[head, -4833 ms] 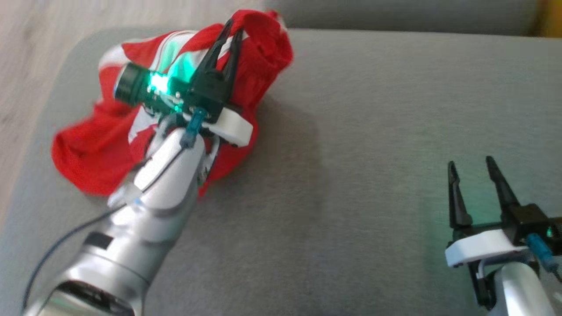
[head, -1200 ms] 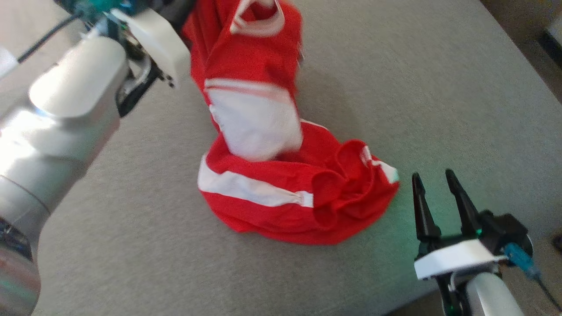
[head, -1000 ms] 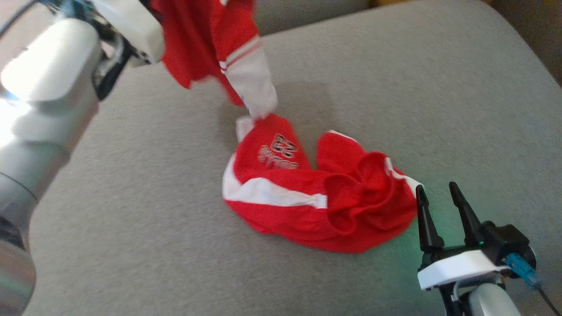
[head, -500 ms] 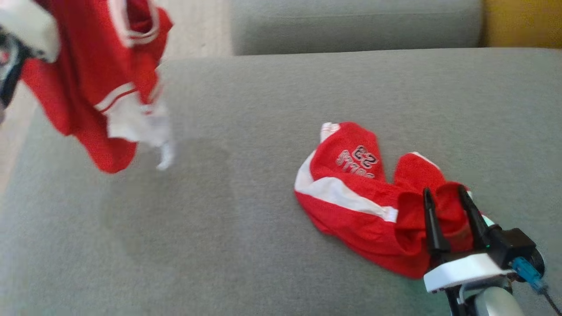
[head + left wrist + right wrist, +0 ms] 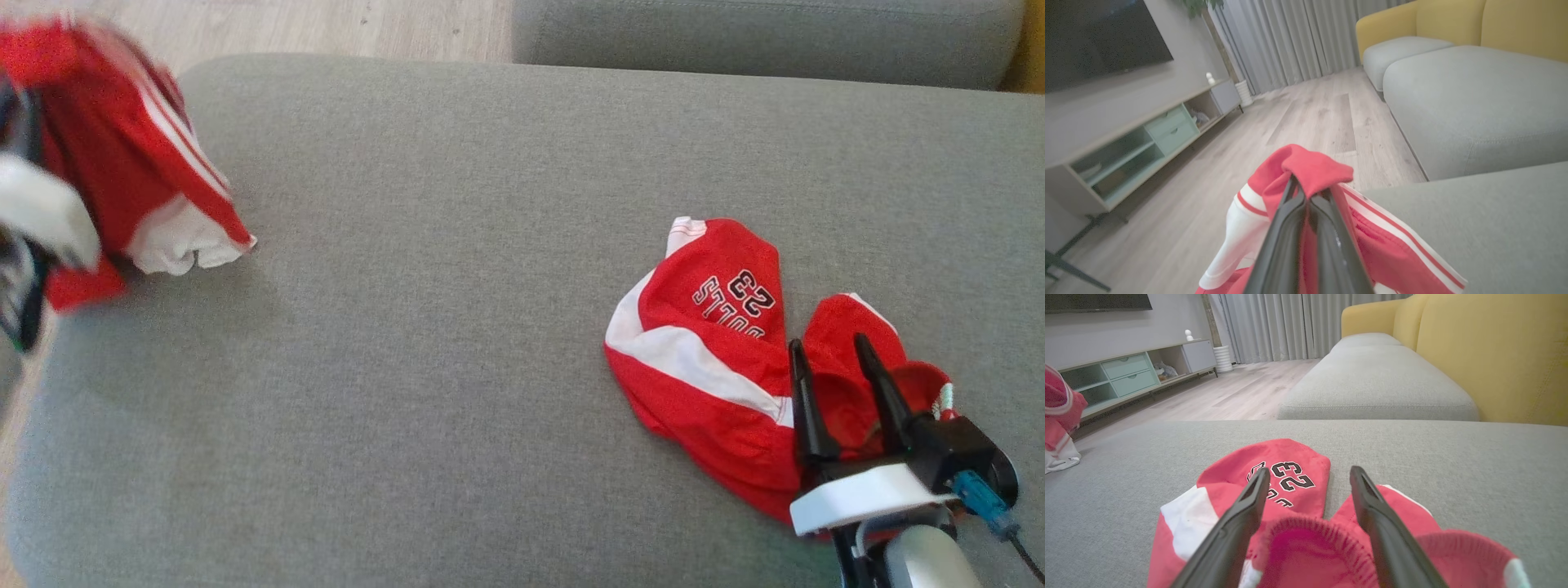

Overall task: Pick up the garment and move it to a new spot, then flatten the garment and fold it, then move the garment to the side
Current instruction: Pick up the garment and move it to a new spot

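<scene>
We count two red garments, jersey [image 5: 122,188] and shorts [image 5: 702,367]; two grippers, left gripper [image 5: 1309,190] and right gripper [image 5: 826,345]; two grey cushions [image 5: 424,343] [image 5: 735,37].

Soft even daylight, no hard glare. Head view: top [image 5: 122,155] at far left is heavily motion-smeared, edges streaked; shorts [image 5: 702,367] sharp, print readable; cushion [image 5: 457,327] weave crisp, with a faint soft shadow under the top. Left wrist view dimmer, whole frame soft; left fingers [image 5: 1286,245] close and out of focus, floor [image 5: 1306,122] hazy. Right wrist view brighter, clear at mid-range; right fingers [image 5: 1237,522] blurred near the bottom edge, floor brightest by the curtains [image 5: 1274,322]; slight wide-angle bowing at the edges.
</scene>
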Tool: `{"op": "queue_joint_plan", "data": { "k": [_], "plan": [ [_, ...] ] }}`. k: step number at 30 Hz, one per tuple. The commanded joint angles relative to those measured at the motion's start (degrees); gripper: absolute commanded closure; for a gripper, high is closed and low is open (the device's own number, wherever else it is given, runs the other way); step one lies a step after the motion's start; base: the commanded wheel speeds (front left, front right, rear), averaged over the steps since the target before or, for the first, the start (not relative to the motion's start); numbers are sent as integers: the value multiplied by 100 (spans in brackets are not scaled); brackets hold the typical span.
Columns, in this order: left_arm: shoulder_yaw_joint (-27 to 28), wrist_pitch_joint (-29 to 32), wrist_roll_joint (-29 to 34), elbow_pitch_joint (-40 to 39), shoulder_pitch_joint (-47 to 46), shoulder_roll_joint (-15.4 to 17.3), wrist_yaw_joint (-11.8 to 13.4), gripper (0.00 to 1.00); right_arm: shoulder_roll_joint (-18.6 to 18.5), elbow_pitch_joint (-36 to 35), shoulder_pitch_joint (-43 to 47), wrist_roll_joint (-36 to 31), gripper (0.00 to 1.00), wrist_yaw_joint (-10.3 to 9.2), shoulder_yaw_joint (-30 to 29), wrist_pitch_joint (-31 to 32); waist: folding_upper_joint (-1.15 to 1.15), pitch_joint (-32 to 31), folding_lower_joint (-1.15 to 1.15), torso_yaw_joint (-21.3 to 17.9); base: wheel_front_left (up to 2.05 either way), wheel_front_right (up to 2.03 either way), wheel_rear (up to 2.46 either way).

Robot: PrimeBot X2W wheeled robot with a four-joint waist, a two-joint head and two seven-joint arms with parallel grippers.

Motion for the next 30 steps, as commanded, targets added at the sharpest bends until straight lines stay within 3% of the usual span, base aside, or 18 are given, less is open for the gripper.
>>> {"op": "queue_joint_plan", "data": {
  "k": [1, 2, 7, 8, 11, 14, 19, 25, 30],
  "plan": [
    [465, -71, -125, -162, 262, 203, 212, 100, -30, -184, -182, -48, 0, 43, 144, -22, 0, -14, -1, -30, 0, 0, 0],
    [602, -71, -157, -234, 510, 173, 296, 0, -30, -179, -181, -52, 0, 43, 149, -22, 0, -29, -1, -55, 0, 0, 0],
    [1794, -71, -1, -1004, 1809, 17, 874, 0, -30, -124, -94, -6, 0, 43, 115, -22, 0, -280, -1, -279, 0, 0, 0],
    [1794, -71, -1, -1004, 1809, 17, 874, 0, -30, -124, -94, -6, 0, 43, 115, -22, 0, -280, -1, -279, 0, 0, 0],
    [2720, -71, 586, -1915, 2803, -218, 1379, 0, -30, -125, 18, 52, 0, 43, 111, -22, 0, -512, -1, -408, 0, 0, 0],
    [3574, -72, 1324, -2960, 3930, -626, 1779, 0, -33, -176, 190, 114, 0, 43, 210, -22, 0, -769, -1, -521, 0, 0, 0],
    [4442, -72, 2458, -4565, 5667, -1648, 2158, 0, -149, -256, 445, 165, 0, 43, 448, -22, 0, -1080, -1, -689, 0, 0, 0],
    [4652, -72, 3543, -5277, 6825, -2591, 1933, 0, -272, -487, 788, 310, 0, 43, 523, -22, 0, -1346, -1, -785, 0, 0, 0],
    [4658, -72, 3973, -5255, 7537, -3005, 1804, 0, -294, -587, 1190, 363, 0, 43, 491, -22, 0, -1720, -1, -882, 0, 0, 0]
  ]
}}
